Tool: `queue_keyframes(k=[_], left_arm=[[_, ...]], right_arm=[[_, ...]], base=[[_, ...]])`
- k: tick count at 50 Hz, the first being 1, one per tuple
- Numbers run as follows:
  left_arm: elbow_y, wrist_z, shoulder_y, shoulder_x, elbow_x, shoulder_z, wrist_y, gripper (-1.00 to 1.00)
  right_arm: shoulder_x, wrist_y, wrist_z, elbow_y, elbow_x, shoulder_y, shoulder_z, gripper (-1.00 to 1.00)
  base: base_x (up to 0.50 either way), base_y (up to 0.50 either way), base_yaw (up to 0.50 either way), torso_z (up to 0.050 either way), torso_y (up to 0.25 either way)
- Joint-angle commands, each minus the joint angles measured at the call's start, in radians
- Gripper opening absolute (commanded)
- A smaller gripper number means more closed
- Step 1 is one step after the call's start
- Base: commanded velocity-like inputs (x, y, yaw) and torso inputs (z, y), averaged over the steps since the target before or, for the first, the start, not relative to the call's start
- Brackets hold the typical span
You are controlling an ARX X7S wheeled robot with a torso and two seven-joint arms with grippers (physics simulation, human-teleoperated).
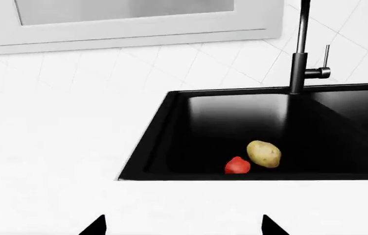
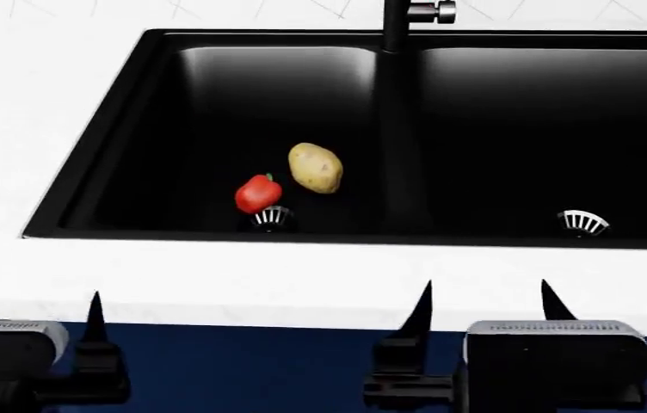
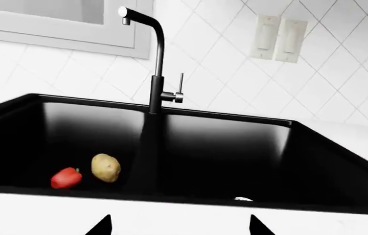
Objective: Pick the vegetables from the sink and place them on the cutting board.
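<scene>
Both pairs of fingers stand spread apart and hold nothing: in the head view the left gripper (image 2: 32, 308) hangs at about 7 o'clock and the right gripper (image 2: 484, 299) at about 5 o'clock, both short of the white counter (image 2: 300, 280) and well apart from the vegetables. The red bell pepper (image 2: 258, 193) and the potato (image 2: 316, 167) lie in the left basin of the black sink (image 2: 94, 155), the potato at roughly 1 o'clock from the pepper and just beside it; whether they touch I cannot tell. The pepper sits right against the slotted drain (image 2: 271, 218). The cutting board shows in no view, which is the first risk: a carry toward an unseen target could end with a vegetable set on bare counter. Reaching in, the near sink wall is steep and the pepper lies close under it, so a shallow approach would likely strike the rim. The two lie so close that fingers closing on one may nudge the other and roll it. The glossy pepper and rounded potato could both squirt from an off-centre pinch. The faucet (image 2: 397, 24) at 12 o'clock stands clear of any likely path.
</scene>
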Motion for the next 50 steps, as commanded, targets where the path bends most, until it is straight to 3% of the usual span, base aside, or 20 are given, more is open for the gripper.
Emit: queue_keyframes(k=[1,4,16,21,23,24,25,28,31,34,37,46,50], left_arm=[[0.187,0.053,-0.083,-0.009,-0.072,-0.074,-0.184,1.00],[0.166,0.065,-0.063,-0.030,-0.063,-0.045,-0.143,1.00],[0.206,0.045,-0.081,-0.021,-0.110,-0.089,-0.246,1.00],[0.234,0.045,-0.111,-0.032,-0.133,-0.112,-0.323,1.00],[0.256,0.068,-0.162,-0.058,-0.157,-0.144,-0.359,1.00],[0.258,0.086,-0.226,-0.036,-0.212,-0.212,-0.446,1.00],[0.234,0.088,-0.291,-0.081,-0.197,-0.184,-0.469,1.00],[0.196,0.125,-0.425,-0.118,-0.241,-0.228,-0.581,1.00],[0.161,0.147,-0.485,-0.149,-0.256,-0.245,-0.617,1.00],[0.177,0.161,-0.534,-0.171,-0.276,-0.247,-0.685,1.00],[0.168,0.166,-0.563,-0.167,-0.291,-0.257,-0.729,1.00],[0.218,0.168,-0.558,-0.187,-0.306,-0.260,-0.767,1.00],[0.123,0.157,-0.562,-0.192,-0.280,-0.219,-0.705,1.00]], right_arm=[[0.021,0.343,-0.020,-0.237,-0.011,0.107,0.010,1.00],[0.025,0.351,-0.020,-0.234,-0.009,0.104,0.008,1.00],[0.031,0.425,-0.009,-0.287,-0.008,0.118,-0.002,1.00],[0.040,0.446,-0.019,-0.302,0.001,0.119,0.006,1.00],[0.074,0.500,-0.032,-0.347,0.001,0.147,-0.004,1.00],[0.037,0.518,-0.082,-0.386,0.044,0.159,0.092,1.00],[0.087,0.600,-0.105,-0.413,0.048,0.205,0.113,1.00],[0.197,0.777,-0.169,-0.470,0.077,0.325,0.189,1.00],[0.250,0.821,-0.130,-0.465,0.302,0.357,0.369,1.00],[0.359,0.821,0.240,-0.378,0.752,0.376,0.551,1.00],[0.458,0.817,0.480,-0.281,1.202,0.440,0.569,1.00],[0.492,0.741,0.470,-0.253,1.220,0.387,0.508,1.00],[0.521,0.740,0.457,-0.215,1.221,0.399,0.499,1.00]], base=[[0.00,0.00,0.00,0.016,0.000],[0.00,0.00,0.00,0.048,0.000],[0.00,0.00,0.00,0.050,0.000],[0.00,0.00,0.00,0.000,0.000],[0.00,0.00,0.00,0.000,0.000],[0.00,0.00,0.00,0.000,0.000],[0.00,0.00,0.00,0.000,0.000],[0.00,0.00,0.00,0.000,0.000],[0.00,0.00,0.00,0.000,0.000],[0.00,0.00,0.00,0.000,0.000],[0.00,0.00,0.00,0.000,0.000],[0.24,-0.09,0.00,0.000,0.000],[0.50,-0.15,0.00,0.000,0.000]])
